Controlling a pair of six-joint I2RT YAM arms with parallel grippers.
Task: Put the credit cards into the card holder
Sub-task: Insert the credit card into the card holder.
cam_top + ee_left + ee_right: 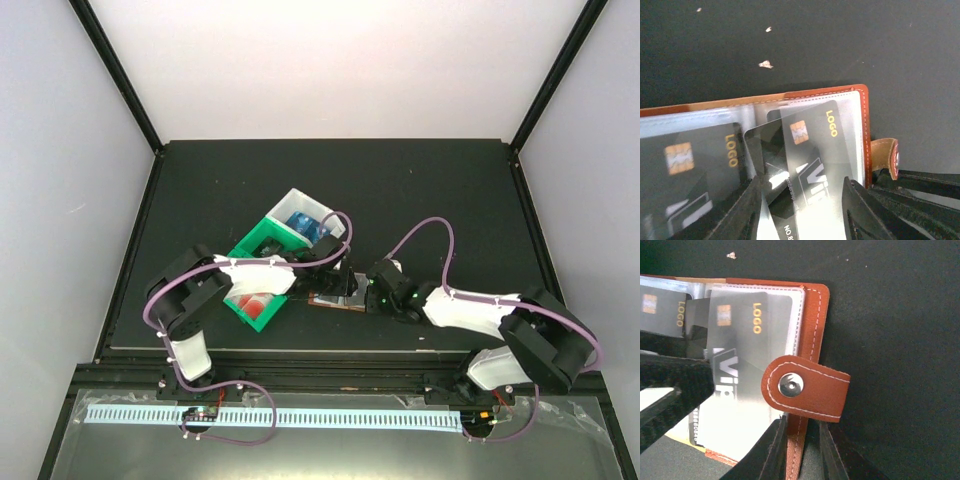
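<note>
The brown leather card holder (330, 300) lies open on the dark table between the two arms. In the left wrist view its stitched rim (866, 130) frames clear pockets. A black credit card (812, 150) with a gold chip sits partly inside the right pocket. My left gripper (802, 192) is closing on that card, one finger at each long edge. Another black card (690, 160) fills the left pocket. My right gripper (801, 435) is part open around the holder's brown edge (812, 325), just below the snap tab (805, 387). The card (747, 340) shows there too.
A green-and-white tray (262, 238) stands to the left of the holder, under the left arm, with blue cards (305, 222) at its far end and red-and-white ones (252, 300) at its near end. Pale crumbs (765, 64) dot the mat beyond the holder.
</note>
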